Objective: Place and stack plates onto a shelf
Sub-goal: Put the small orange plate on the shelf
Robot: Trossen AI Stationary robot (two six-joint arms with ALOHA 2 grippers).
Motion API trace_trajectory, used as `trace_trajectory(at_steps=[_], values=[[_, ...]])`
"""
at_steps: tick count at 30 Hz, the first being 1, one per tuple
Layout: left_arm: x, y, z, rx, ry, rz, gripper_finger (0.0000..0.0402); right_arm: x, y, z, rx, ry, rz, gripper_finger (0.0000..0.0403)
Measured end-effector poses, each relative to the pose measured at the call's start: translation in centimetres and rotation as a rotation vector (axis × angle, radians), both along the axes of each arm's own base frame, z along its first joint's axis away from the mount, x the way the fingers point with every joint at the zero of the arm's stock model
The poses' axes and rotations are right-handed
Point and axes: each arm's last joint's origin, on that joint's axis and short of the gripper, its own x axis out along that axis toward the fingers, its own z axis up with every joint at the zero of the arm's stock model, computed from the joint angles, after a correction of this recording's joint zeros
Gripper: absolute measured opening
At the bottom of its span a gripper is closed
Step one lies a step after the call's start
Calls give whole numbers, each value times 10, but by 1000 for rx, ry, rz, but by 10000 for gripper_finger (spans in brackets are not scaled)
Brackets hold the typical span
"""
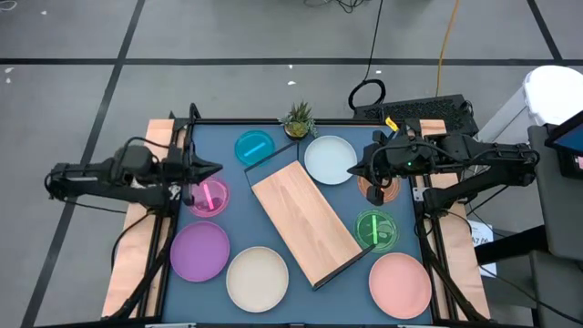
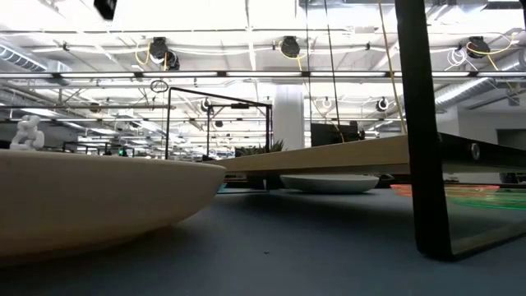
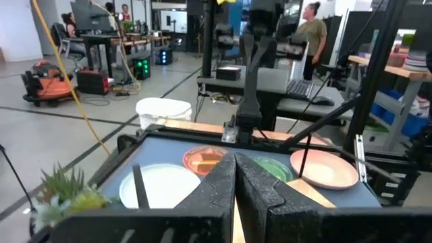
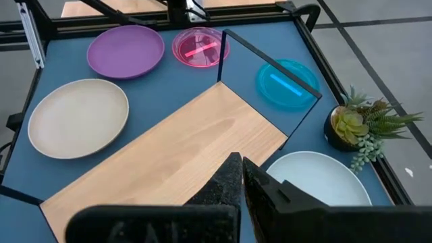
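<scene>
On the blue tabletop point(image 1: 301, 273), the shelf point(image 1: 305, 221) lies diagonally among plates; both grippers hover closed and empty.

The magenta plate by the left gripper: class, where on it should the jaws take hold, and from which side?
Probably the rim. The magenta plate lies flat on the table, so only its raised edge offers a pinch. Come from above on the side nearest the left gripper, whose jaws are shut and must open first.
</scene>
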Motion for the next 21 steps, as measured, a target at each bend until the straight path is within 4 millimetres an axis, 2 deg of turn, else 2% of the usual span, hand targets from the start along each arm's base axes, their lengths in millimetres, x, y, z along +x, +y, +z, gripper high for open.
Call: trace_trajectory(at_steps=[5,12,17,21], values=[[18,-1,38,1,-7,0,12,0,0,0,0,0,1,0],[44,-2,71,10,13,-22,12,0,0,0,12,-3,-9,0],[62,-5,78,17,115,-33,12,0,0,0,23,-5,-16,0],[76,-7,74,-21,170,-38,12,0,0,0,24,-5,-17,0]])
